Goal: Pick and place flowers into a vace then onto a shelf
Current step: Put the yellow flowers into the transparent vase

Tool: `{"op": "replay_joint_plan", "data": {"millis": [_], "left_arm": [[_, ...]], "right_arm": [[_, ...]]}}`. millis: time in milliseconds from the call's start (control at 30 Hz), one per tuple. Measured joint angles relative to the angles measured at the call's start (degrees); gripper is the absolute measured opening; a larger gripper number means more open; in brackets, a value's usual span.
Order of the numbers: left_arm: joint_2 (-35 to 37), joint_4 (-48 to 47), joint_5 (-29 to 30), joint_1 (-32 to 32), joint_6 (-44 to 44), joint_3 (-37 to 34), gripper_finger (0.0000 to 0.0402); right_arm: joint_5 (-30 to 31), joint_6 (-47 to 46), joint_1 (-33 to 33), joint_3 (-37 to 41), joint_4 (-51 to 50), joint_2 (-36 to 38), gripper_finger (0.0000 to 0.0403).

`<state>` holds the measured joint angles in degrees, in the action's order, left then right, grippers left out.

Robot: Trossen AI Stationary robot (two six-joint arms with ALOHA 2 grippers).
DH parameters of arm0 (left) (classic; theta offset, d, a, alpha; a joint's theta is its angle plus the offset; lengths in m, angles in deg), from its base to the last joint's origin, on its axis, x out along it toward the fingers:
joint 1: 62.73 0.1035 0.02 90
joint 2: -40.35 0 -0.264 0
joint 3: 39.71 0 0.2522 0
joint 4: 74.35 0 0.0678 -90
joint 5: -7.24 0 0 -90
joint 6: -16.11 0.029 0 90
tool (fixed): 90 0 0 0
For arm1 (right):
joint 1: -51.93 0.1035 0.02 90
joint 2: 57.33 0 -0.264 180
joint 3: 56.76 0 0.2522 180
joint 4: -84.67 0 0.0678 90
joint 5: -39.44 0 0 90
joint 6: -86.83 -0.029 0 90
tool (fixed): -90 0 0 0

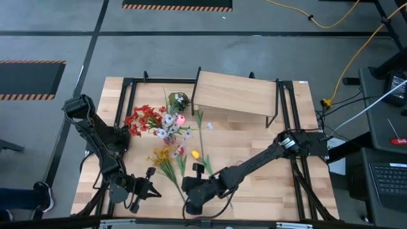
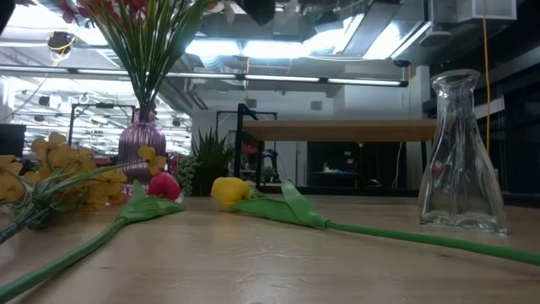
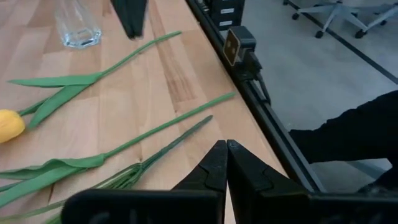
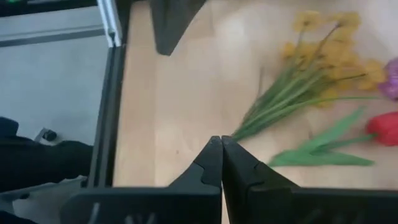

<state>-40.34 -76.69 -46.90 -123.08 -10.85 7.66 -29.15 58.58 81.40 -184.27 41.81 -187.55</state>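
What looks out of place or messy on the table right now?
Several loose flowers lie flat on the light-wood table instead of standing in a vase: a yellow tulip bud, a red tulip bud and a bunch of small yellow blooms. The clear glass vase stands empty. Nothing looks spilled or broken.

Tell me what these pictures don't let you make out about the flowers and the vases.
- Purple vase: low view cuts its blooms off at the top edge.
- Clear vase: left wrist view shows only its base; the top edge crops the rest.
- Red tulip: right wrist view cuts it at the right edge.
- Yellow tulip: too small in the high view to judge detail.
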Motion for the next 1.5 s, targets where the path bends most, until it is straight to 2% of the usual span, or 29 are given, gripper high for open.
{"op": "replay_joint_plan", "data": {"millis": [200, 433, 767, 1000, 1500], "left_arm": [[0.0, -0.1, 0.0, -0.6, 1.4, 0.0, 0.0002], [0.0, -0.1, 0.0, -0.9, 1.3, 0.0, 0.0005], [0.0, -0.1, 0.1, -1.0, 1.2, 0.0, 0.0002], [0.0, -0.1, 0.1, -1.0, 1.2, 0.0, 0.0005], [0.0, -1.0, 0.1, -1.0, 1.2, -0.1, 0.0005]], "right_arm": [[0.0, -0.1, 1.0, -5.2, 1.4, -5.6, 0.0000], [0.0, -1.8, 0.9, -3.7, 4.9, -7.1, 0.0009], [0.0, -2.5, 0.8, -3.0, 5.5, -7.1, 0.0084], [4.9, -3.0, 0.6, -3.0, 5.9, -8.1, 0.0129], [5.1, -6.4, -1.9, -3.0, 11.9, -13.8, 0.0134]]}}
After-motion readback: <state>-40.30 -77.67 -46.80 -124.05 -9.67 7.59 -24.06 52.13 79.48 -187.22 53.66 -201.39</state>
